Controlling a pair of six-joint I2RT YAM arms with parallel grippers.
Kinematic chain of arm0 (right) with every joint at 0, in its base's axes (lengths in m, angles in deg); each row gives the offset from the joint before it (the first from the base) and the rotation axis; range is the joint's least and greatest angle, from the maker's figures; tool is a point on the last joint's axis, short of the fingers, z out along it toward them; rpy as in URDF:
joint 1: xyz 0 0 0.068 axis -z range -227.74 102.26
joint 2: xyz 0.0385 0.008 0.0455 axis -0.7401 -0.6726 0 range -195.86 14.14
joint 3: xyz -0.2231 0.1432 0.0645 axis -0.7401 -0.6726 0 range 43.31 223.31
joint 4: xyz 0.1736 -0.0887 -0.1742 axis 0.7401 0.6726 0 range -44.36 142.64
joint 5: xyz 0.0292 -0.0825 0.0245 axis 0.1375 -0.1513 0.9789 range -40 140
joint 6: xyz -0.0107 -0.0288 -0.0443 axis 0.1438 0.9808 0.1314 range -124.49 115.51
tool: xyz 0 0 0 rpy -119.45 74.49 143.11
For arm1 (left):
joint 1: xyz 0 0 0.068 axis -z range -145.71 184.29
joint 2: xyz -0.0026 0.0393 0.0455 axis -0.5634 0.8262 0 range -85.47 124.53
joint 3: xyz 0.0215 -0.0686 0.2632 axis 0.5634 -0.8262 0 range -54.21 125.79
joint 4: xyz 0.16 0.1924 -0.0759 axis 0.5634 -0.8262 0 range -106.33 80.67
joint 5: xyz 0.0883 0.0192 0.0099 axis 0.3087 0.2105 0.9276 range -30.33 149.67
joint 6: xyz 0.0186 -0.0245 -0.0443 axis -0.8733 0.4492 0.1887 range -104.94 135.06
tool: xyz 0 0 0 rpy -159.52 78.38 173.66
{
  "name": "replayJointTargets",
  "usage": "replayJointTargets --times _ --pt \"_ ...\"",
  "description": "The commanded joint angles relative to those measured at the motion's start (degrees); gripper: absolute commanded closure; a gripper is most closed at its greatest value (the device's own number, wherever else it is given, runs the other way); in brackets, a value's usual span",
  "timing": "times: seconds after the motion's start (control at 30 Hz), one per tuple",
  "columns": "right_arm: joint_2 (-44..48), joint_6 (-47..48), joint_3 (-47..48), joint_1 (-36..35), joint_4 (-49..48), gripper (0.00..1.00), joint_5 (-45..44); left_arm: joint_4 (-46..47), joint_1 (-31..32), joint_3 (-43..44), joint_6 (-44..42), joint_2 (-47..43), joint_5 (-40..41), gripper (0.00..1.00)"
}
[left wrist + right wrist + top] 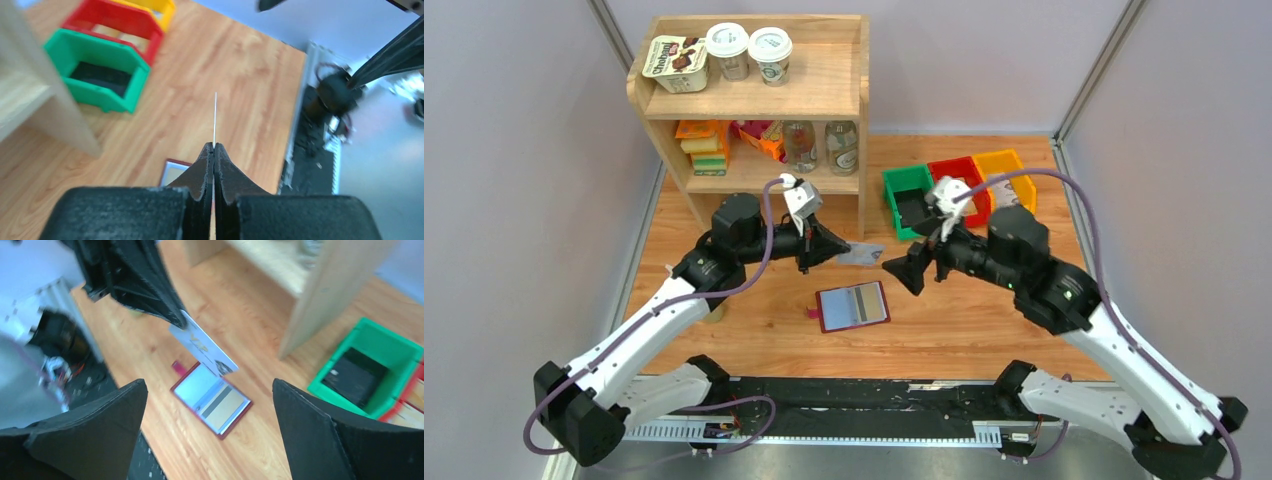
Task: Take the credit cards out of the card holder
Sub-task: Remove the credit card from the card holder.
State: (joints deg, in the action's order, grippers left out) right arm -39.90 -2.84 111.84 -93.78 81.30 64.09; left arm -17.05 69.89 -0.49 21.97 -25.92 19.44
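Pale lilac walls close in a wooden tabletop (944, 330), and both arms work over its middle. The left gripper (842, 247) is pinched tight on one card (864, 254), which it holds lifted clear of the wood and pointing toward 3 o'clock. From that arm's own wrist camera the card shows only as a thin edge rising from the closed fingertips. The right gripper (902, 268) is spread wide with nothing in it. It faces the card from the 3 o'clock side, near it but not touching.

The card holder (854, 306) lies open and flat just toward 6 o'clock of the lifted card, with its tab at 9 o'clock. Its 3 o'clock half holds what looks like a second card (229, 407) with a dark stripe. The 9 o'clock sleeve reads pale, and I cannot tell whether anything sits in it. I judge the task part done: one card is out but not yet set down, and at least one is left to pull.

For room to move, bare wood lies at 3 and 9 o'clock of the holder. The shelf (754, 110) stands close at 11 o'clock of the left gripper, and the green bin (894, 205) sits near the right wrist at 11 o'clock. A black rail (854, 400) marks the table's near edge at 6 o'clock.
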Motion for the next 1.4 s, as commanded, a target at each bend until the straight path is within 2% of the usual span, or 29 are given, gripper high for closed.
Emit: replayJointTargets --times 0.0,0.03,0.17,0.23,0.37,0.5,0.57,0.7,0.87,1.07,1.17,1.27,1.37 --pt "9.81 -13.14 -11.11 0.25 -18.51 0.0 -23.71 18.34 -0.09 -4.4 12.57 -5.05 16.31 1.0" --pt "10.88 -14.56 -12.79 0.69 -18.78 0.0 -25.15 21.49 -0.26 -5.71 14.25 -5.23 17.54 1.0" --pt "10.8 -22.99 -15.7 1.66 -17.81 0.0 -21.4 31.07 -0.17 -8.53 23.65 -5.23 20.44 1.0" --pt "12.72 -23.1 -20.69 1.66 -25.77 0.0 -15.7 35.3 -0.17 -9.5 28.75 -4.27 21.24 1.0" --pt "18.09 -28.62 -34.84 1.66 -47.74 0.0 -12.5 43.91 -0.09 -11.26 40.16 -1.72 21.51 1.0" --pt "15.99 -34.68 -39.61 2.36 -62.25 0.0 -8.74 48.93 0.79 -11.7 47.03 0.91 21.24 1.0" --pt "13.8 -36.62 -40.23 2.88 -67.72 0.0 -6.63 51.05 1.14 -12.05 49.32 1.53 21.42 1.0" --pt "10.72 -40.66 -39.88 5.69 -74.58 0.1 -3.46 52.81 1.14 -13.11 51.44 1.71 21.77 1.0" --pt "7.12 -49.36 -41.02 11.49 -83.02 0.16 -2.31 55.8 1.14 -14.69 54.07 2.06 21.51 1.0" --pt "1.14 -52.45 -38.39 13.34 -88.21 0.21 -0.03 58.35 1.23 -15.3 55.83 2.94 20.89 1.0" --pt "-1.67 -54.82 -37.68 13.7 -90.85 0.27 1.29 59.23 1.14 -15.13 56.01 3.2 20.54 1.0" --pt "-3.61 -56.49 -37.51 13.78 -93.22 0.38 2.17 59.32 1.14 -15.22 55.84 3.47 20.28 1.0" --pt "-4.23 -57.11 -37.51 14.14 -94.72 0.65 2.61 59.84 1.14 -15.66 56.19 3.82 20.01 1.0"
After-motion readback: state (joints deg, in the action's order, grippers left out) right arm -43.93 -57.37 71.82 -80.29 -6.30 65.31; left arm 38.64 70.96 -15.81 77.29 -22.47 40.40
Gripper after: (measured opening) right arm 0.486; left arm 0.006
